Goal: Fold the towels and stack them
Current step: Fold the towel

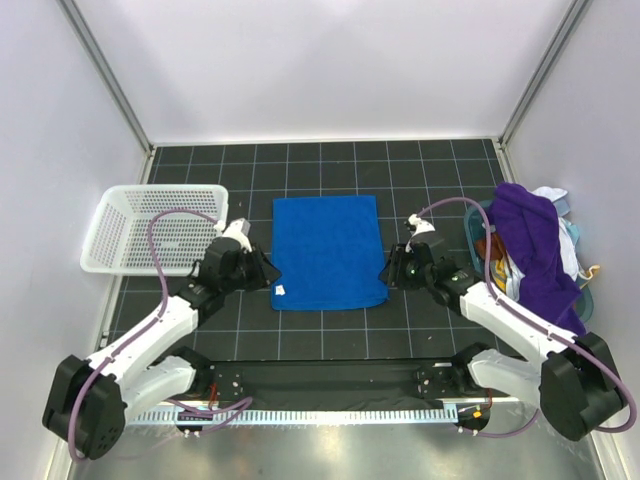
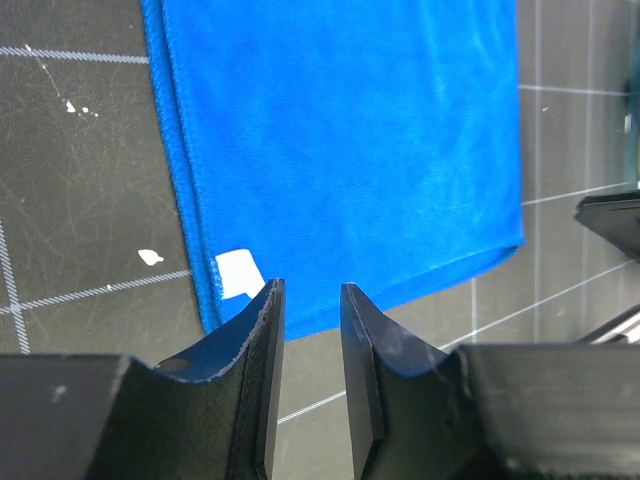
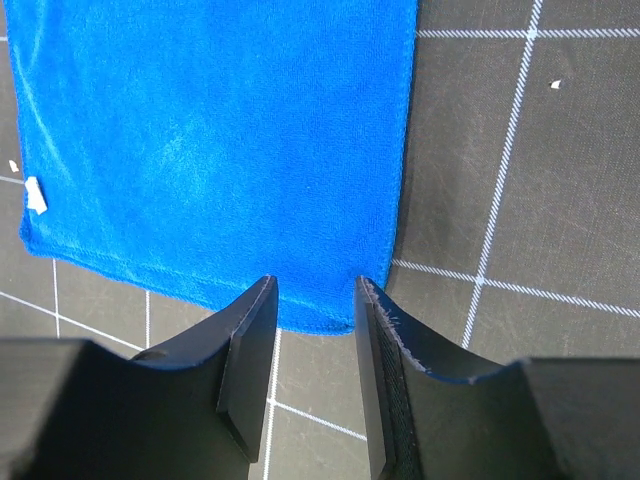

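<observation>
A royal blue towel (image 1: pixel 327 251) lies flat on the black gridded mat, with a small white label (image 2: pixel 238 273) near its near left corner. The same blue towel (image 2: pixel 350 150) fills the left wrist view and also the right wrist view, blue towel (image 3: pixel 215 150). My left gripper (image 1: pixel 268 275) hovers at its near left corner, jaws apart, nothing between them (image 2: pixel 312 292). At the near right corner my right gripper (image 1: pixel 388 270) is open and empty too (image 3: pixel 315 285). A purple towel (image 1: pixel 532 250) is heaped at the right over a white towel (image 1: pixel 572 240).
A white perforated basket (image 1: pixel 150 228) stands at the left. A teal-rimmed tub (image 1: pixel 478 236) under the heap of cloth sits at the right, close to my right arm. White walls close in the mat on three sides.
</observation>
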